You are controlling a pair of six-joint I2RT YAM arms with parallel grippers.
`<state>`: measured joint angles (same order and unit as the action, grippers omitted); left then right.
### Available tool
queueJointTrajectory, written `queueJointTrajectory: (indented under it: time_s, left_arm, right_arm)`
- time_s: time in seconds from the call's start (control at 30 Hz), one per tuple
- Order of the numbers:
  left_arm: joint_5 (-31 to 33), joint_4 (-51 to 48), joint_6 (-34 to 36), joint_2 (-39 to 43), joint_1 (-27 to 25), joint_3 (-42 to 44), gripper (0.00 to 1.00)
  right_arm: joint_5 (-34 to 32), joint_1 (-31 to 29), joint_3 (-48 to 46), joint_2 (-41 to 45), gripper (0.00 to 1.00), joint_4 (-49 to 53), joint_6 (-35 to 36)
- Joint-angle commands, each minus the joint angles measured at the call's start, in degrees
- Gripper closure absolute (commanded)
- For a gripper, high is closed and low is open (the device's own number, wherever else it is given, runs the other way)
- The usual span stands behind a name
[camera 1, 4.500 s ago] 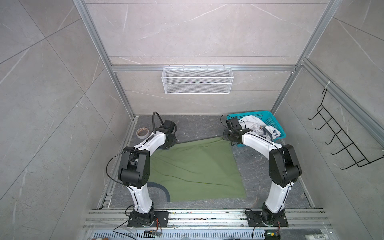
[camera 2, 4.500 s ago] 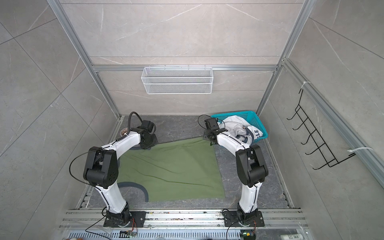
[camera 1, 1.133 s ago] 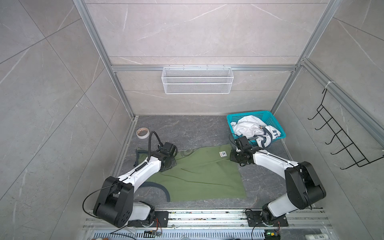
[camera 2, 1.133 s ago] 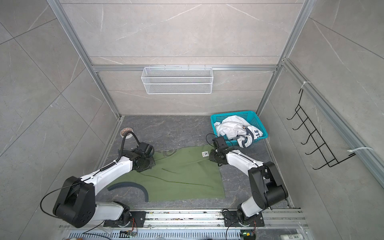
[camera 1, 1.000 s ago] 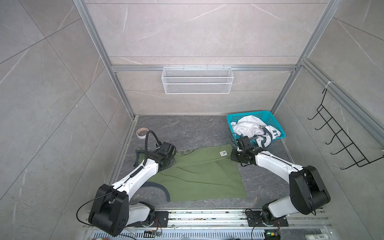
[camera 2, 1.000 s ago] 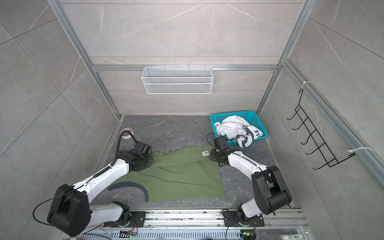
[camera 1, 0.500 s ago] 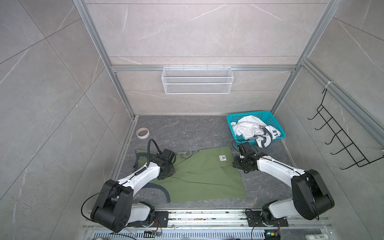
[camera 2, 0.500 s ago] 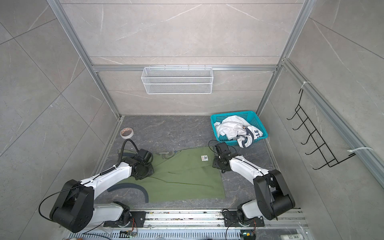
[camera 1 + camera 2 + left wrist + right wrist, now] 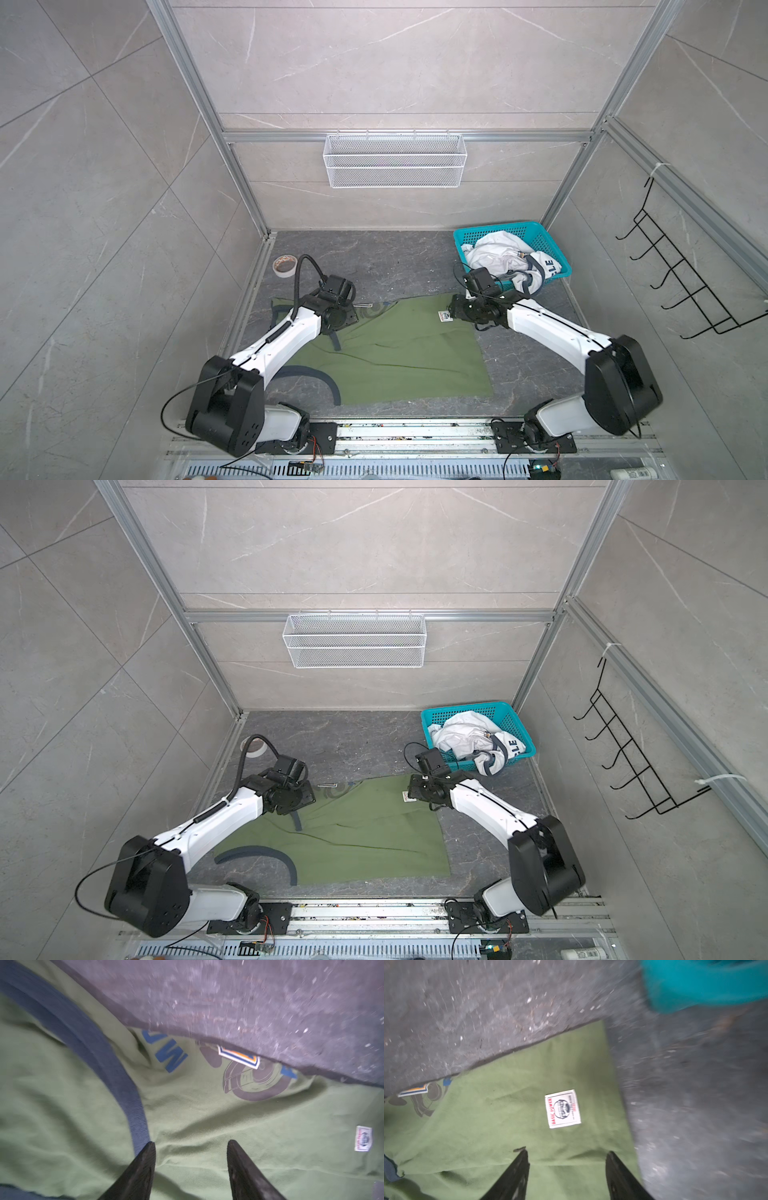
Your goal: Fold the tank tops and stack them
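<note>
Grey marble-look walls (image 9: 395,62), dark stone floor (image 9: 374,257), white wire shelf (image 9: 395,166), black hook rack (image 9: 683,270).

The left arm (image 9: 286,336) and right arm (image 9: 548,328) match: smooth white shells between bulky black joint housings, each mounted on a black base (image 9: 322,441). Behind the left pincer (image 9: 191,1142) a ribbed black hose (image 9: 306,262) arches; behind the right pincer (image 9: 567,1151) loops a thin black cable (image 9: 406,752). The fingers (image 9: 143,1167) on both are dark, tapered wedges.

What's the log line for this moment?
olive tank top: spread, folded at far edge | left gripper: open above it | right gripper: open near its label | white tank top: crumpled in teal basket
</note>
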<state>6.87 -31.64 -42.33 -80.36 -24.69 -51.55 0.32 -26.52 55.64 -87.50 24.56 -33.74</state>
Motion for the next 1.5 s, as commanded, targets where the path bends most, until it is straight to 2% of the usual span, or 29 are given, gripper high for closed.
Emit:
queueJointTrajectory:
  time_s: [0.0,0.2,0.43,0.7,0.77,0.83,0.9,1.07,1.23,1.47]
  left_arm:
    - [-2.9,2.4,0.3,-3.6,-0.5,0.3,0.42]
    - [-3.5,5.5,-0.3,-7.7,-0.5,4.8,0.41]
    - [-4.1,9.4,-1.3,-8.8,-0.5,8.7,0.36]
    - [-7.1,10.4,-2.0,-11.2,-1.7,5.1,0.27]
    - [-6.2,7.8,-0.8,-9.3,-1.6,2.7,0.25]
    - [-2.7,3.4,1.2,-6.9,-0.5,-0.8,0.22]
    - [-2.1,1.1,2.2,-4.7,3.1,-2.6,0.21]
    - [-1.9,-1.8,2.5,-0.2,16.6,-4.5,0.20]
    - [-1.9,-1.6,1.8,-2.0,27.6,-6.9,0.20]
    - [-1.4,5.0,1.2,-10.2,35.5,-9.0,0.22]
  right_arm:
    - [2.5,-0.3,0.5,-4.7,0.40,-0.3,-3.3]
    - [0.2,1.5,-1.4,-9.8,0.41,-0.3,-5.2]
    - [-3.0,4.8,-4.6,-9.9,0.41,2.9,-8.5]
    - [-6.3,8.2,-8.8,-4.2,0.42,5.4,-11.6]
    - [-6.0,9.0,-9.2,-3.6,0.42,5.3,-10.9]
    - [-6.3,9.3,-9.4,-3.0,0.42,5.3,-10.5]
    - [-6.3,9.4,-9.3,-2.5,0.42,5.2,-9.9]
    - [-4.4,9.3,-9.4,0.7,0.42,3.5,-7.9]
    - [-2.4,7.5,-8.2,5.5,0.41,2.9,-4.5]
    - [1.8,4.1,-7.9,8.0,0.40,0.5,-0.3]
